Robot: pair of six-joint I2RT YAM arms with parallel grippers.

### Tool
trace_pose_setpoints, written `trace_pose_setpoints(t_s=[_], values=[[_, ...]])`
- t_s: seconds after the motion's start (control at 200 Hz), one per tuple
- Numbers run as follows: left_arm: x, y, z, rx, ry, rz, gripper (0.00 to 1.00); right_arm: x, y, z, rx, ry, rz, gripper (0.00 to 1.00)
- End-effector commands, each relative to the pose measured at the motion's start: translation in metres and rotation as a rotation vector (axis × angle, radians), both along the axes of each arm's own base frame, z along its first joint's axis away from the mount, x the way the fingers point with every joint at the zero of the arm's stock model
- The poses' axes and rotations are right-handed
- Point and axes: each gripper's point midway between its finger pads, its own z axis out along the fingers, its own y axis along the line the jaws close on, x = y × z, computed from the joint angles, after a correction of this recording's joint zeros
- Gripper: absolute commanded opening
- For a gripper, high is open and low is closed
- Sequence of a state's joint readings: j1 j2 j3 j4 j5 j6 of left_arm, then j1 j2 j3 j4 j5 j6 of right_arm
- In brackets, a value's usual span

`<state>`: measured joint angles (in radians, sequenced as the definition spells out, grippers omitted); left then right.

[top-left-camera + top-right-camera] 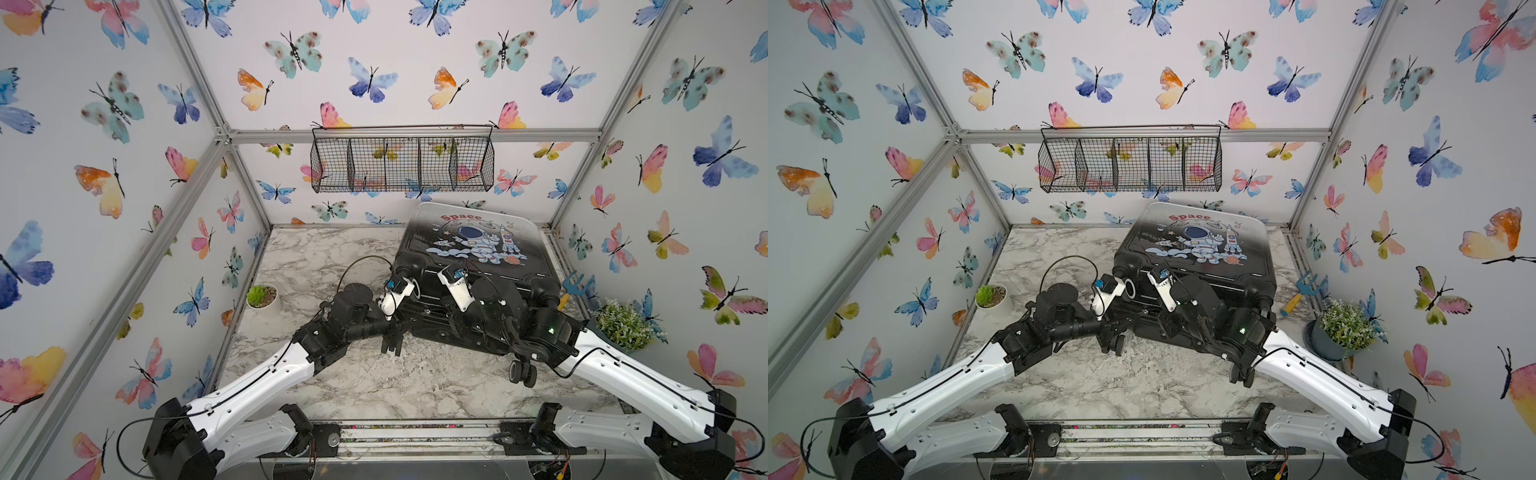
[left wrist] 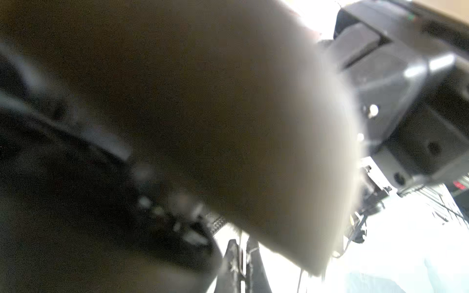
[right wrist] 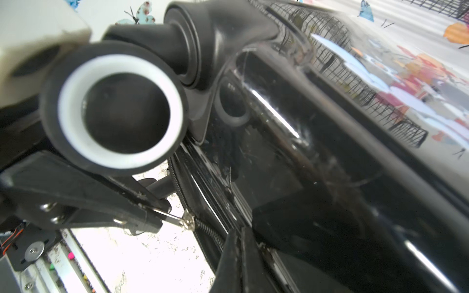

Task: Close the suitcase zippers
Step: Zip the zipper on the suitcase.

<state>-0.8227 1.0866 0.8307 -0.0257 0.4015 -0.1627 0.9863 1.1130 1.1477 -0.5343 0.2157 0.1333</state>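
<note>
The suitcase point(image 1: 469, 232) lies print-up on the worktop point(image 1: 332, 257). Just beside its wheel point(image 3: 114, 114), the left hand point(image 3: 162, 215) is clenched on a metal zipper pull point(image 3: 186, 221). The right hand point(image 3: 239, 236) is pressed closed, tips at the zipper track point(image 3: 208, 230) just beyond the pull from the wheel; whether it grasps anything I cannot tell.

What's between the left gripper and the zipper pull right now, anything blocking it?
Nothing visible. In the right wrist view the left gripper is shut on the zipper pull at the suitcase rim; the wheel is close by but not between them.
</note>
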Motion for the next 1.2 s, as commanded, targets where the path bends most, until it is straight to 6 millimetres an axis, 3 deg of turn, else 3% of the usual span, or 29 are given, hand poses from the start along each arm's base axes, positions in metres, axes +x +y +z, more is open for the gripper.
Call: trace_pose_setpoints(t_s=[0.0,0.12,0.2,0.255,0.375,0.506,0.646,0.801,0.886,0.966,1.081,1.171,1.196], values=[[-0.048,-0.047,0.051,-0.155,-0.039,-0.273,0.0,-0.001,0.048,0.099,0.422,-0.15,0.103,0.03],[-0.047,-0.055,0.053,-0.117,-0.019,-0.29,0.0,-0.001,0.041,0.096,0.413,-0.149,0.081,0.03],[-0.017,-0.041,0.034,0.033,-0.037,-0.107,0.0,0.0,0.037,0.099,0.406,-0.157,0.064,0.03],[-0.007,-0.032,0.033,0.084,-0.038,-0.052,0.0,0.002,0.034,0.103,0.416,-0.166,0.047,0.03],[-0.017,-0.036,0.041,0.104,-0.029,-0.09,0.0,0.008,0.037,0.111,0.438,-0.17,0.024,0.03],[-0.025,-0.041,0.033,0.1,0.063,-0.121,0.0,0.009,0.044,0.116,0.483,-0.173,0.033,0.03],[-0.007,-0.026,0.0,0.196,0.109,0.001,0.0,0.01,0.04,0.09,0.392,-0.156,0.025,0.03],[0.003,-0.009,-0.029,0.239,0.134,0.068,0.0,0.004,0.029,0.045,0.293,-0.104,0.02,0.03],[0.005,0.001,-0.046,0.272,0.166,0.084,0.0,-0.001,0.03,0.033,0.285,-0.077,0.042,0.04],[0.005,0.011,-0.059,0.325,0.193,0.1,0.12,-0.004,0.035,0.024,0.271,-0.048,0.064,0.04],[-0.004,0.022,-0.067,0.346,0.234,0.098,0.43,-0.01,0.041,0.006,0.247,-0.002,0.102,0.03],[-0.017,0.03,-0.07,0.352,0.272,0.081,0.6,-0.014,0.041,-0.011,0.217,0.03,0.12,0.03],[-0.021,0.032,-0.07,0.346,0.286,0.075,0.71,-0.016,0.041,-0.017,0.207,0.042,0.127,0.03]])
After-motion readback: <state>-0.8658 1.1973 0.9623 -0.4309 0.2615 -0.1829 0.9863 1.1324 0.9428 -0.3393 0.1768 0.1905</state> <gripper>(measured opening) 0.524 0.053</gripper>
